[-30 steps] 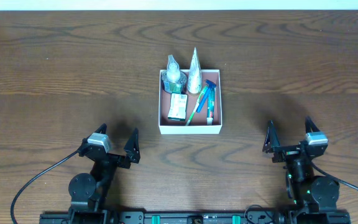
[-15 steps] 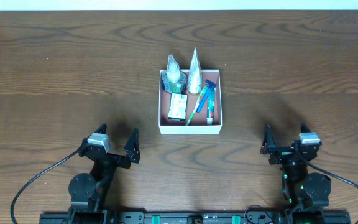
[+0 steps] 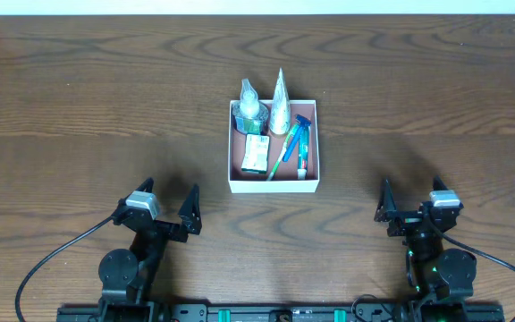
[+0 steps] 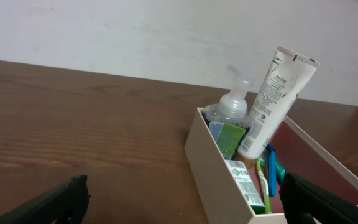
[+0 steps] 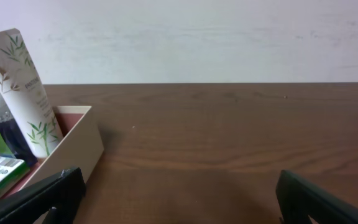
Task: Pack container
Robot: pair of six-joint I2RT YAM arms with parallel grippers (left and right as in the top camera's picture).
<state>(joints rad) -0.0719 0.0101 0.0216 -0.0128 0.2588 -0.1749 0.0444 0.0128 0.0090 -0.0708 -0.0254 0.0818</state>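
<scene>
The container (image 3: pixel 315 154), a shallow square box with white walls and a reddish-brown inside, stands at the table's middle. It holds a white tube (image 3: pixel 280 109), a clear bottle (image 3: pixel 250 104), a green-and-white packet (image 3: pixel 256 153), a green toothbrush (image 3: pixel 282 154) and blue items (image 3: pixel 302 134). The container also shows in the left wrist view (image 4: pixel 211 163) and the right wrist view (image 5: pixel 79 146). My left gripper (image 3: pixel 168 206) is open and empty near the front left. My right gripper (image 3: pixel 411 204) is open and empty near the front right.
The dark wooden table (image 3: pixel 105 98) spreads around the container. Black cables (image 3: pixel 47 259) run from the arm bases at the front edge. A pale wall (image 4: pixel 135 31) stands behind the table.
The right arm has drawn back slightly toward the front edge and settled. The left arm and the container's contents have not moved.
</scene>
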